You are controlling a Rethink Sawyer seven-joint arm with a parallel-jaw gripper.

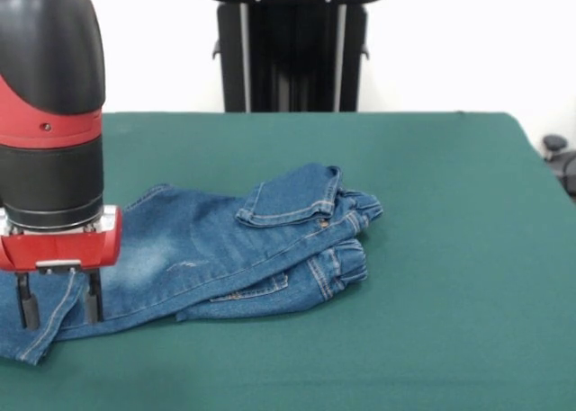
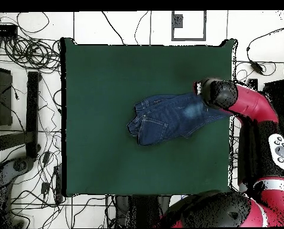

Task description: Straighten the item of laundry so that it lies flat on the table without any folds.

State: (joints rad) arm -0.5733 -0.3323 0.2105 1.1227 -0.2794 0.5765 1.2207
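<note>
The item of laundry, small blue jeans (image 1: 225,249), lies folded on the green table (image 1: 432,204). Its waist is bunched to the right and one leg lies over the other, running left. My gripper (image 1: 59,296) hangs open at the left, with its two black fingers (image 1: 93,294) spread just above the leg ends and nothing between them. From overhead the jeans (image 2: 165,116) reach toward the table's (image 2: 108,65) right edge, where the red and black arm (image 2: 227,95) covers their end. The fingers are hidden under the arm in that view.
Bare green felt spreads to the right of the jeans and in front of them. The arm works close to the table's edge (image 2: 232,119). Cables (image 2: 31,48) and dark stands (image 2: 32,113) lie on the floor beyond the table.
</note>
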